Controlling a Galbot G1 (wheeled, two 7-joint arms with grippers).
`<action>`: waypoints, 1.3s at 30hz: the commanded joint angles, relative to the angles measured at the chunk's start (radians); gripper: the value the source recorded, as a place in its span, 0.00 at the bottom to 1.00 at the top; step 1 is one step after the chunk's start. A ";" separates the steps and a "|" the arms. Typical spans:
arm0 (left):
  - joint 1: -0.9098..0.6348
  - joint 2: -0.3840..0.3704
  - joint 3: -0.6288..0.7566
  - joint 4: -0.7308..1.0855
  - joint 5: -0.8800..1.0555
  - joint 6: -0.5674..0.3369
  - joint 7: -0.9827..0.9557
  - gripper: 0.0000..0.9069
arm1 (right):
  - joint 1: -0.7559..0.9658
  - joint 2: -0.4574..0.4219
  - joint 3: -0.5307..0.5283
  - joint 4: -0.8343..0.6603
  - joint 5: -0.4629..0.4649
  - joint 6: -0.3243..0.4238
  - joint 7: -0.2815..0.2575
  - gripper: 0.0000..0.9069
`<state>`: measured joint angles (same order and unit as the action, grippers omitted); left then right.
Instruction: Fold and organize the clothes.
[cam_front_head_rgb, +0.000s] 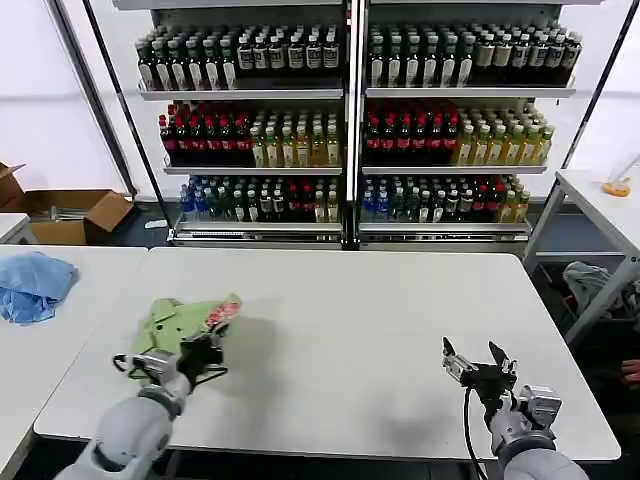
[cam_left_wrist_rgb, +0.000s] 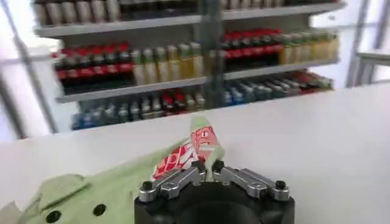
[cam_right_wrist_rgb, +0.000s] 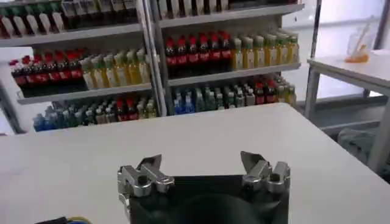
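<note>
White table (cam_front_head_rgb: 350, 320): left hand (cam_left_wrist_rgb: 207, 168) pinches green polo shirt (cam_front_head_rgb: 180, 322); right hand (cam_front_head_rgb: 478, 362) spread.

Count: 1 green shirt (cam_front_head_rgb: 183, 322), 1 blue cloth (cam_front_head_rgb: 32, 285), 1 grey cloth (cam_front_head_rgb: 592, 282). 2 pincers, left (cam_front_head_rgb: 207, 352) and right (cam_front_head_rgb: 478, 364). 1 cardboard box (cam_front_head_rgb: 75, 215). 2 shelf bays (cam_front_head_rgb: 350, 120), 3 bottle rows each. Bottles: too many to count.

a mock shop set up as a test room: metal shelves (cam_front_head_rgb: 350, 130) hold rows of bottled drinks (cam_front_head_rgb: 300, 140) along a plain white wall, white tables (cam_front_head_rgb: 360, 330) stand in front, and an open cardboard box (cam_front_head_rgb: 75, 215) sits on the floor.
</note>
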<state>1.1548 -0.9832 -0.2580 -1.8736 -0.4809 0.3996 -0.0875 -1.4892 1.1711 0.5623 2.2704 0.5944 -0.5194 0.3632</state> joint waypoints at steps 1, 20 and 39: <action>-0.205 -0.142 0.369 0.131 0.151 0.013 -0.035 0.03 | -0.002 0.003 0.008 0.007 -0.003 0.000 -0.001 1.00; -0.251 -0.243 0.337 0.063 -0.115 -0.181 -0.152 1.00 | 0.107 -0.014 -0.109 -0.052 0.001 0.003 -0.013 1.00; 0.210 -0.070 -0.290 -0.159 -0.059 -0.302 -0.199 1.00 | 0.567 0.242 -0.538 -0.546 0.119 0.065 0.042 1.00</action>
<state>1.1189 -1.1042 -0.2515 -1.9272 -0.5357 0.1518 -0.2573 -1.1486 1.2681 0.2159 2.0124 0.6746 -0.4783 0.3891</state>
